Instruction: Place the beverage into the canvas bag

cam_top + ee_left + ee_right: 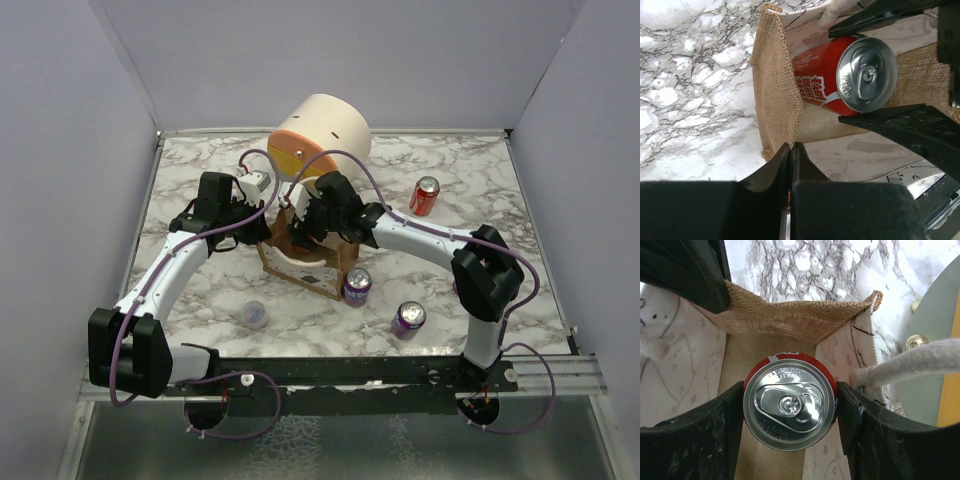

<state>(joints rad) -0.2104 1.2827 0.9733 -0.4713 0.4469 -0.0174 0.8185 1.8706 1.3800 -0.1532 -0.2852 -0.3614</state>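
As seen from the top, the tan boxy canvas bag (330, 270) stands at frame centre. From the left wrist, the left gripper (790, 150) is pinched tight on its rim, lower centre. From the right wrist, the right gripper (790, 402), partly open, clamps the red aluminium drink can (789, 412) inside the bag, lower centre.

Five drink cans in all: two red, namely the red can (789, 412) and a second red can (425, 196), and three purple, a nearer purple can (409, 318), a farther purple can (357, 286) and one mostly hidden behind the right arm. One canvas bag (330, 262), with two white loop handles (910, 362). One cream cylinder (320, 135). One small pale cup (254, 314). One marble bench (480, 170). Two arms, a left arm (165, 270) and a right arm (420, 235), each with one pair of jaws.
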